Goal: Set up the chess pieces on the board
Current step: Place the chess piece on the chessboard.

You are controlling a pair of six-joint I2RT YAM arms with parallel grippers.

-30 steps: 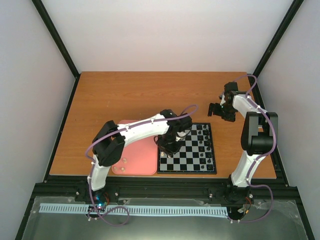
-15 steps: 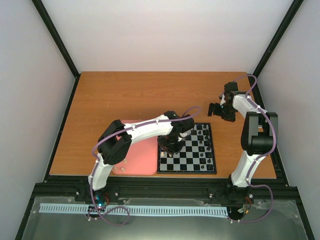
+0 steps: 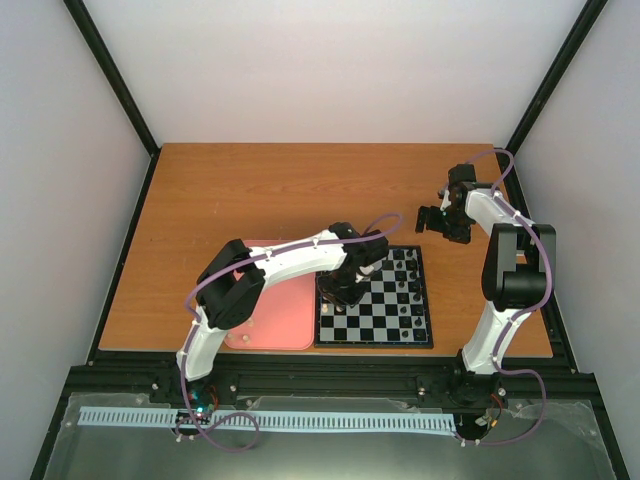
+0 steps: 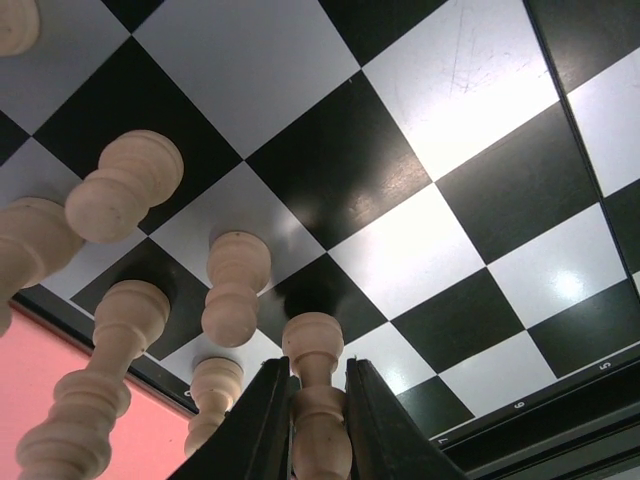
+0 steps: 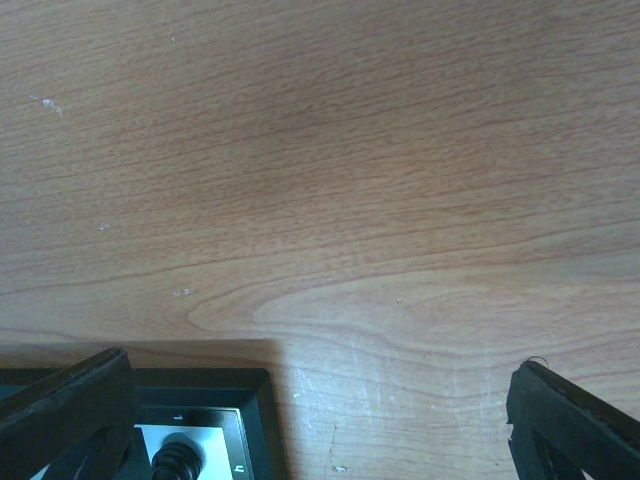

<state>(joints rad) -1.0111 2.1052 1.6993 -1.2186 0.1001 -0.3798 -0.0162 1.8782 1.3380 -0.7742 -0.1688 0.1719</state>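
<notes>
Placement step in progress: the left tool (image 4: 318, 425) is clamped tight on 1 cream-white piece (image 4: 313, 345), holding it just above the left side of the board (image 3: 375, 325), close beside the other cream chess pieces (image 4: 235, 290) already standing in a cluster along that edge. Whether the held piece has touched its square cannot be told from the wrist view. The pink tray (image 3: 285, 310) lies touching the board's left border on the desk (image 3: 250, 190), and black pieces (image 3: 405, 265) line the board's far-right area. The next move likely calls for lowering the piece squarely onto a free square, then parting the 2 fingers without knocking its close neighbours. The right tool (image 5: 315, 410) hangs with fingers spread wide and nothing between them, over bare desk just beyond the board's far-right corner.
</notes>
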